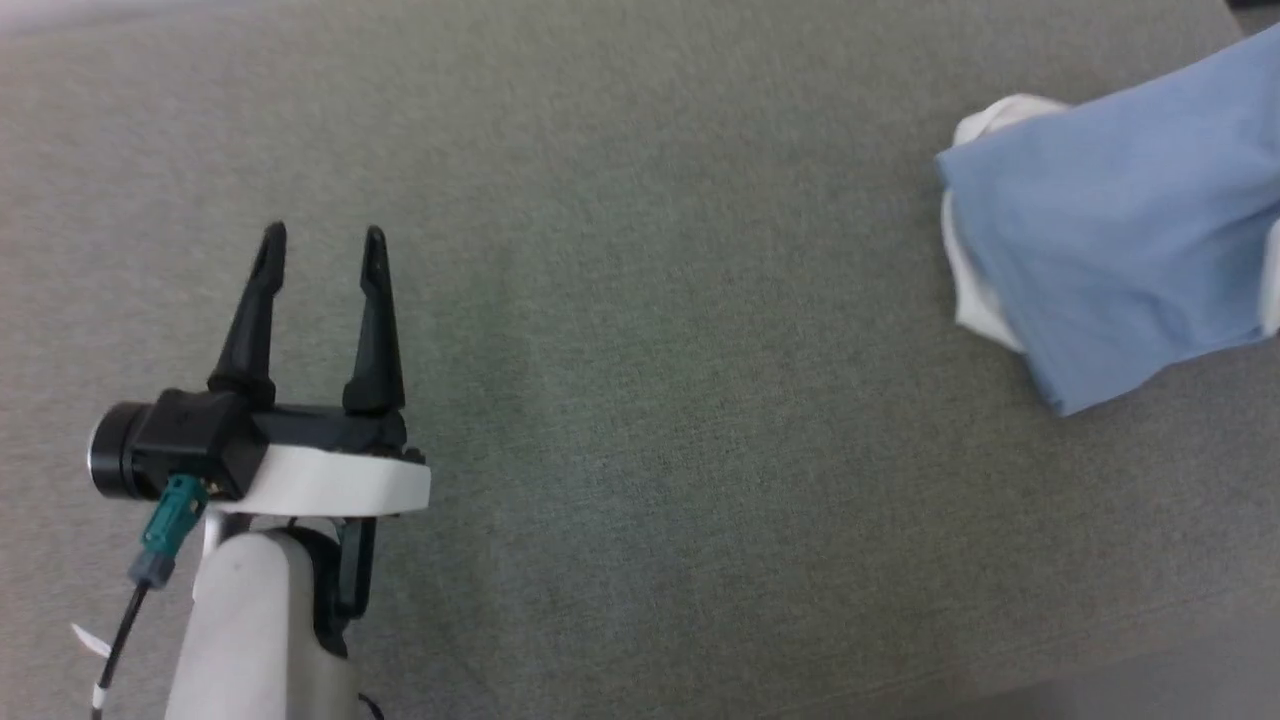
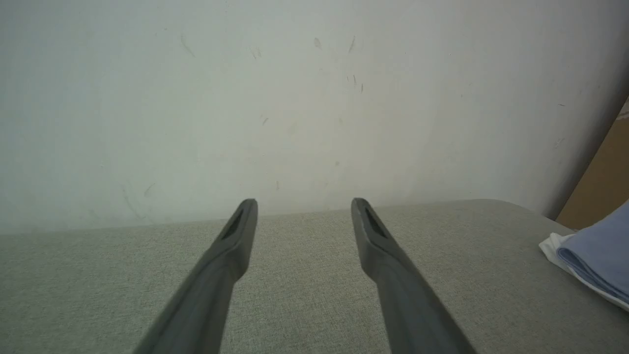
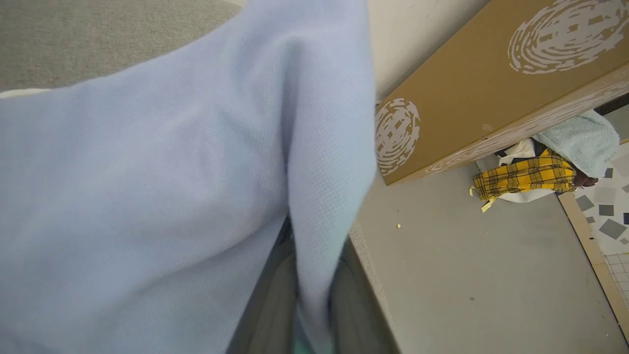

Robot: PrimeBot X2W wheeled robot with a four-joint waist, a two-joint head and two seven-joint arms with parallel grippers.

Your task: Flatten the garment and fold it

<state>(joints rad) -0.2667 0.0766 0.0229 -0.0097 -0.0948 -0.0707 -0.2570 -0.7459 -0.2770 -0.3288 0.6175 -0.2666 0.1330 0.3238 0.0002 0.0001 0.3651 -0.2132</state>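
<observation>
garment point(image 3: 147, 196) between right gripper point(image 3: 317, 255) fingers

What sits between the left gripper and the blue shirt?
Nothing: in the head view, the stretch of grey fabric surface between the left gripper and the garment is bare.

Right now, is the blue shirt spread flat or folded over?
Folded over, not flat: the shirt shows doubled layers with white under it, and the right fingers pinch a fold.

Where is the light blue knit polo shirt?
The light blue knit polo shirt is at the head view's right edge, on the grey fabric surface, pinched by the right gripper, apart from the left gripper.
</observation>
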